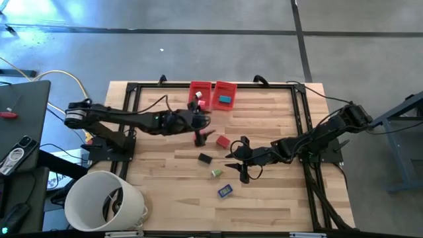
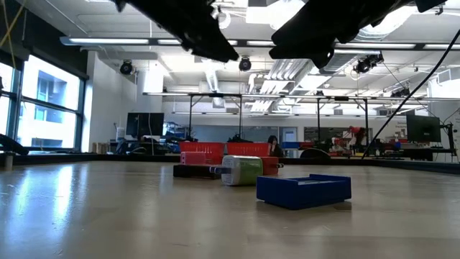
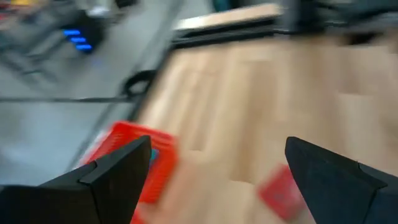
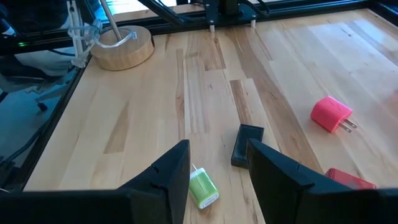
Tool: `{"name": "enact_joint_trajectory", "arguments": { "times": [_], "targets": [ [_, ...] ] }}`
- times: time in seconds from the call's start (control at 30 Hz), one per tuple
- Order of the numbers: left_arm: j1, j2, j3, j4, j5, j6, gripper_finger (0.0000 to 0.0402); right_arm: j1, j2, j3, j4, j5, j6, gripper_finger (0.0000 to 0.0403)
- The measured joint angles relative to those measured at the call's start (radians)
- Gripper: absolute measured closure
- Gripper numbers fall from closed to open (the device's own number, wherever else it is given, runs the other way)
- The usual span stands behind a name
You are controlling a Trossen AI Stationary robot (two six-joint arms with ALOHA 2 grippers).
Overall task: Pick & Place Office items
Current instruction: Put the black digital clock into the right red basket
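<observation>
Small office pieces lie on the wooden table: a pink one (image 1: 201,138) (image 4: 329,114), red (image 1: 223,141) (image 4: 349,180), black (image 1: 205,158) (image 4: 247,144), green (image 1: 216,173) (image 4: 203,188) and dark blue (image 1: 225,191) (image 2: 304,190). A teal piece (image 1: 226,99) and a white piece (image 1: 198,96) sit inside the two red bins. My left gripper (image 1: 202,125) (image 3: 217,142) hovers open between the bins and the pink piece, touching nothing. My right gripper (image 1: 239,162) (image 4: 217,146) is open, just right of the black and green pieces, above the table.
Two red bins (image 1: 200,88) (image 1: 227,86) stand side by side at the table's far edge. A big white bucket (image 1: 106,201) stands off the near-left corner. A black frame (image 1: 301,112) runs round the tabletop. Bare wood lies left of the pieces.
</observation>
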Motion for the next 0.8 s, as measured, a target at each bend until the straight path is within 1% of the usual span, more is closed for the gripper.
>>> {"name": "enact_joint_trajectory", "arguments": {
  "times": [0.13,0.23,0.4,0.6,0.8],
  "targets": [
    [-0.036,-0.023,0.0,-0.079,0.184,-0.002,0.0041,0.0,0.0,0.0,0.001,0.0,0.001,0.0257],
    [-0.058,-0.023,0.0,-0.135,0.269,-0.006,0.0041,0.0,0.0,0.0,0.001,-0.002,0.007,0.0257],
    [-0.081,-0.023,0.0,-0.23,0.322,-0.055,0.0041,0.0,0.0,0.0,-0.002,-0.005,0.007,0.0257],
    [-0.083,-0.023,0.0,-0.321,0.397,-0.101,0.0041,0.0,0.0,0.0,-0.004,-0.008,0.03,0.0257],
    [-0.086,-0.023,0.0,-0.377,0.4,-0.107,0.0041,0.0,0.0,0.0,-0.014,-0.074,0.026,0.0257]
  ]
}}
